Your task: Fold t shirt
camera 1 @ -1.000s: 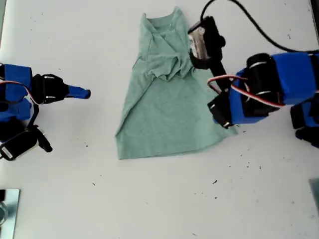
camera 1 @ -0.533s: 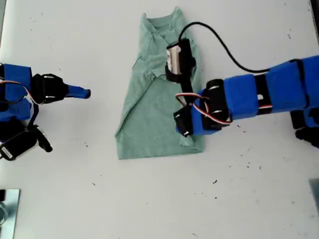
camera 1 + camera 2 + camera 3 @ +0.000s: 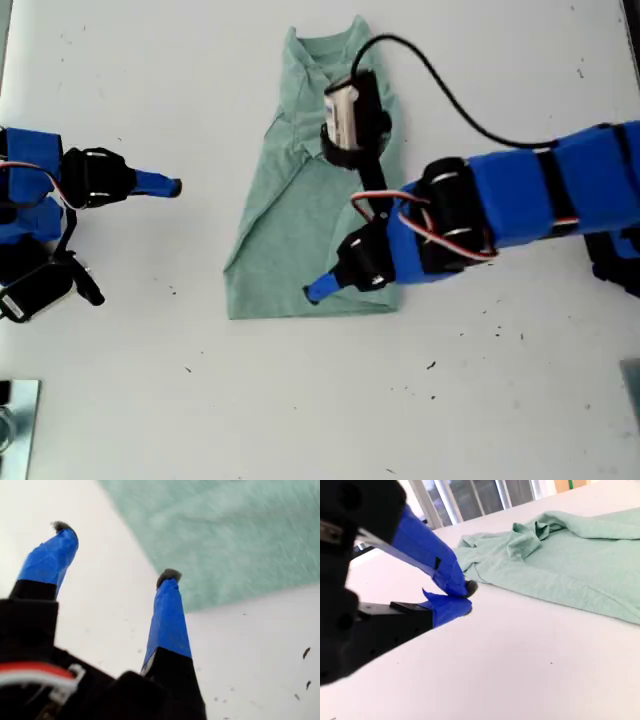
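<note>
The sage-green t shirt (image 3: 285,235) lies flat on the white table at the middle of the exterior view, neck at the far end, one side folded over the body so it is narrow. My first gripper (image 3: 322,287) reaches in from the exterior view's right and hangs over the hem. In the first wrist view my first gripper (image 3: 116,552) is open, with bare table and the t shirt (image 3: 240,535) edge beyond its fingertips and nothing between them. My second gripper (image 3: 170,186) rests at the exterior view's left, apart from the cloth. Its blue tips (image 3: 465,591) meet, shut and empty, facing the t shirt (image 3: 560,565).
A black cable (image 3: 450,90) loops from the first arm's wrist camera (image 3: 345,115) over the shirt's upper half. A metal part (image 3: 15,420) sits at the exterior view's bottom left corner. Dark specks (image 3: 432,366) dot the table near the front.
The first arm swung from the exterior view's right across the shirt, folding that side over the body. Its gripper now stands open by the hem. The second arm stayed still.
</note>
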{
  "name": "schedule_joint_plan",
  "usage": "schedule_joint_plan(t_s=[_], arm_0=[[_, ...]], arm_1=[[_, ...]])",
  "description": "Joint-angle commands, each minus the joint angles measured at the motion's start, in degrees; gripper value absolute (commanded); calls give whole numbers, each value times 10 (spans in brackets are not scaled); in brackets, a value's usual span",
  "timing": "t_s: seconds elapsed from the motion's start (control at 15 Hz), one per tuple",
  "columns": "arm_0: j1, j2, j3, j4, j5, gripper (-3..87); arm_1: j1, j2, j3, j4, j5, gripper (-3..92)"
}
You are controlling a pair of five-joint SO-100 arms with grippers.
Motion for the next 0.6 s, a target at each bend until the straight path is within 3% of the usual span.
schedule_joint_plan(t_s=[0.0, 0.2, 0.27, 0.33, 0.4, 0.53], arm_0=[[9, 5, 5, 3, 2, -3], [9, 11, 7, 5, -2, -3], [7, 12, 7, 6, -1, -3], [7, 13, 7, 6, -2, -3], [7, 13, 8, 6, -2, -3], [5, 13, 8, 7, -3, -3]], arm_1=[[-11, 128, -74, 18, -19, 326], [33, 252, 98, 76, -37, 323], [62, 340, 255, 57, -54, 261], [99, 448, 436, 4, -76, 69], [127, 553, 601, -49, -108, 23], [180, 750, 881, -101, -116, 23]])
